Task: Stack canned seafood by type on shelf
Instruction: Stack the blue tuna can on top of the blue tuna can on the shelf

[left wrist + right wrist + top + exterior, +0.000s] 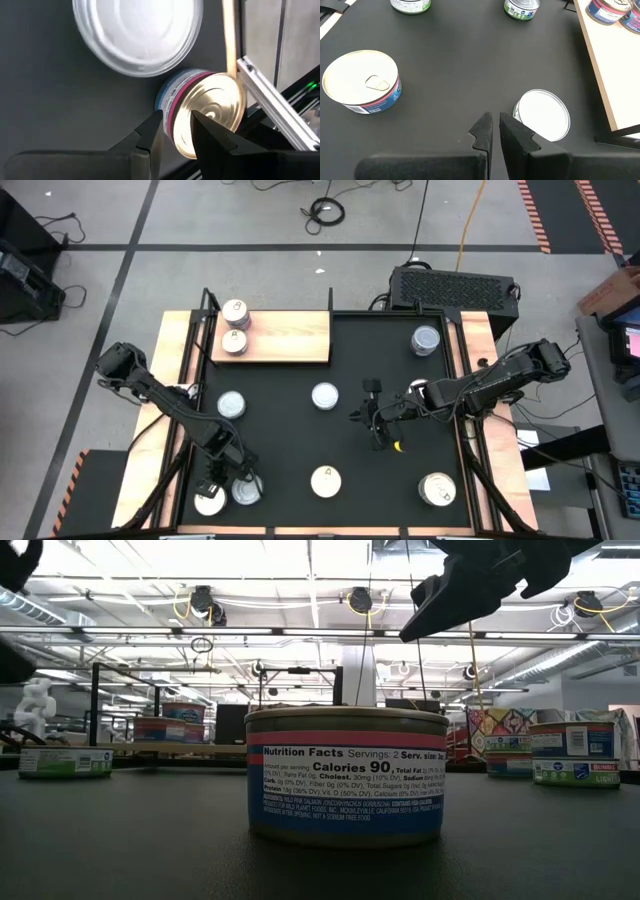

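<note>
Silver and cream lids, more than nine cans in all, counted from above with 12 o'clock as the far edge of the table.

Two cans (235, 311) (234, 342) sit on the pale wood shelf (290, 338), touching each other at its left end. The shelf lies at 11 o'clock on the black mat (400, 380), and the rest of the board is bare.

More than seven cans are off the shelf:
- One (324, 395) is near the mat's centre.
- One (231, 405) is at 9 o'clock.
- One (426, 339) is at 1 o'clock.
- One (326, 480) is at 6 o'clock.
- One (437, 489) is at 5 o'clock and has the largest lid.
- Two are at 7 o'clock: both upright (246, 490), one just beside the other.

Look: squat round tins with shiny lids. Some lids have pull tabs (374, 82). The low view shows the nearest can (345, 775) with a pink band over a blue label and a nutrition panel. Others carry green labels (521, 9).

Left gripper (175, 120) is at 7 o'clock, partly open over a can. That can stands upright with its gold end face toward the wrist camera. It has a pink and blue side wall.

Right gripper (495, 117) hovers over the mat at 3 o'clock from centre. Its fingers are almost together with nothing between them, and a white-lidded can (541, 115) is just beside it.
</note>
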Action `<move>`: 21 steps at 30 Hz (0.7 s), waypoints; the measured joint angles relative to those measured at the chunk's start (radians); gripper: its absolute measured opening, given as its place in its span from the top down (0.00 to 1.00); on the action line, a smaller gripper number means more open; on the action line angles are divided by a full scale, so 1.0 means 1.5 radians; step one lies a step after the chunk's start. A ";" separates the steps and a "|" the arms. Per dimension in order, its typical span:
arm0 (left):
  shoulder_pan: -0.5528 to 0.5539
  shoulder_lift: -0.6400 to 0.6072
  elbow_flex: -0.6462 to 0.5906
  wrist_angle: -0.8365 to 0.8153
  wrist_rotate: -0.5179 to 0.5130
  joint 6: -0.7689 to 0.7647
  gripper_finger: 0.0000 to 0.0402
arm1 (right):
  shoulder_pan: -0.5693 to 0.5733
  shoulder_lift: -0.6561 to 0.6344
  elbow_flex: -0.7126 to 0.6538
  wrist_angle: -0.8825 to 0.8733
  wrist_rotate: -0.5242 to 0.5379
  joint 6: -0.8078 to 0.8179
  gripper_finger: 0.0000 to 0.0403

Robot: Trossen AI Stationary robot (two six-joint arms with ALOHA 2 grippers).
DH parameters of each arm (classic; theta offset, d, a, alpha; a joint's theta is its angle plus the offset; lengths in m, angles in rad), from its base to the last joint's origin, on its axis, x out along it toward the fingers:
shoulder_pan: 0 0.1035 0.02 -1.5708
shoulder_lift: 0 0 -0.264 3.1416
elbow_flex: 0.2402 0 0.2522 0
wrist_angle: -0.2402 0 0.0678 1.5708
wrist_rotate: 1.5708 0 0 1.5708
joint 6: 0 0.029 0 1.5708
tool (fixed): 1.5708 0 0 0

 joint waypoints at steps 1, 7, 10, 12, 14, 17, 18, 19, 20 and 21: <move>-0.003 0.000 -0.006 0.001 0.000 -0.005 0.76 | 0.000 0.000 0.000 0.000 0.000 0.000 0.93; -0.012 0.001 -0.032 0.051 0.003 -0.016 0.76 | 0.000 0.000 0.000 0.000 0.000 0.000 0.93; -0.014 0.001 -0.032 0.048 0.003 -0.017 0.76 | 0.000 0.000 0.000 0.000 0.000 0.000 0.93; -0.018 0.001 -0.032 0.048 0.002 -0.016 0.76 | 0.000 0.000 0.000 0.000 0.000 0.000 0.93; -0.023 0.001 -0.036 0.057 0.002 -0.017 0.76 | 0.000 0.000 0.000 0.001 0.000 0.001 0.93; -0.029 0.007 -0.049 0.066 0.002 -0.017 0.76 | 0.000 0.000 0.000 0.001 0.000 0.001 0.93; -0.031 0.007 -0.053 0.073 0.002 -0.017 0.76 | 0.000 0.000 0.000 0.001 0.000 0.001 0.93; -0.031 0.006 -0.056 0.081 0.002 -0.019 0.76 | 0.000 0.000 0.000 0.001 0.000 0.001 0.93; -0.031 0.006 -0.061 0.091 0.003 -0.029 0.76 | 0.000 0.000 0.000 0.001 0.000 0.001 0.93; -0.031 0.006 -0.065 0.096 0.007 -0.034 0.76 | 0.000 0.000 0.000 0.001 0.000 0.001 0.93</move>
